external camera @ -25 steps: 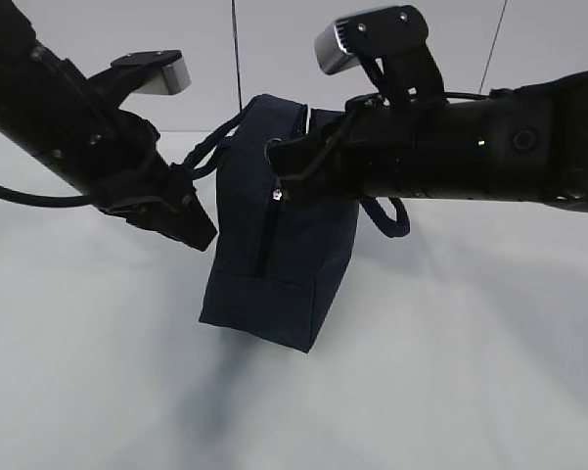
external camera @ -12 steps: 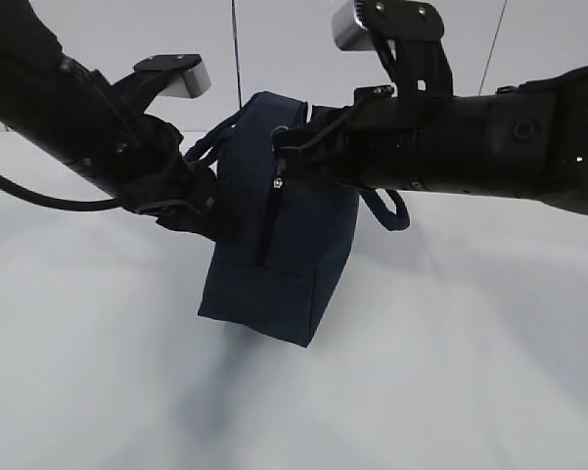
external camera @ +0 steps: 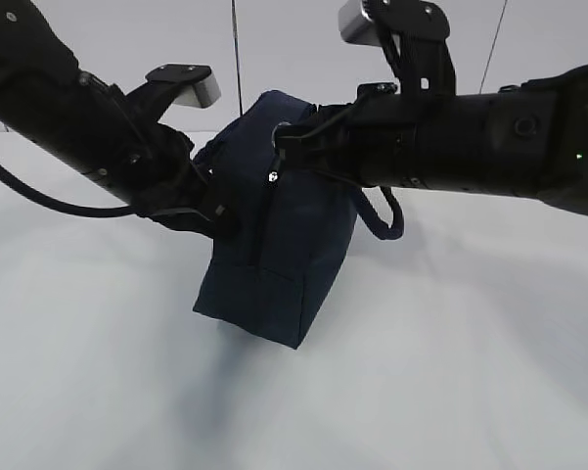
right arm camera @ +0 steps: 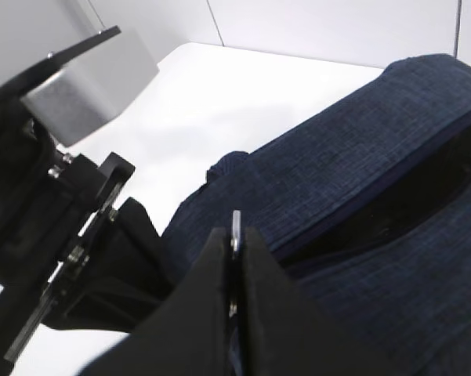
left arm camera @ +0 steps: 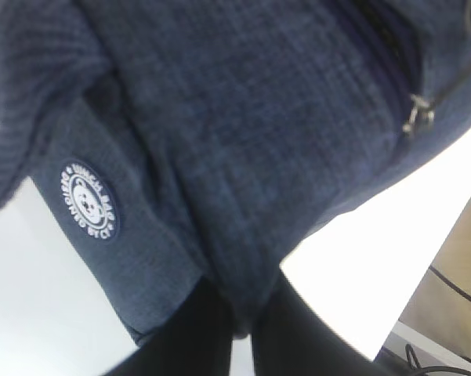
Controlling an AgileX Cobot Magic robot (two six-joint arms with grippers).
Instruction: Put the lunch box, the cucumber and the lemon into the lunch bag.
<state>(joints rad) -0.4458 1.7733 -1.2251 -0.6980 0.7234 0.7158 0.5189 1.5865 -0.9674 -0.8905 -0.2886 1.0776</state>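
On my screens the white table [external camera: 450, 372] fills the lower part of the exterior view, and the lunch bag [external camera: 274, 255] stands on it near the middle, tilted, dark navy, with its zipper running up the near end. My two black arms come in from either side at bag height. The left gripper [external camera: 215, 211] presses into the bag's left side; from its wrist camera I see its two dark fingers [left arm camera: 211, 329] pinched together on a fold of the navy fabric. Just left of that fold sits a round white logo patch [left arm camera: 88, 200]. The right gripper [external camera: 289, 147] is at the top of the bag, its jaws closed on a thin metal piece, seemingly the zipper pull [right arm camera: 236, 223], beside the dark opening of the zipper [right arm camera: 392, 211]. One loop handle [external camera: 384, 220] hangs below the right arm. A small silver zipper end [left arm camera: 417, 113] shows on the left wrist screen.
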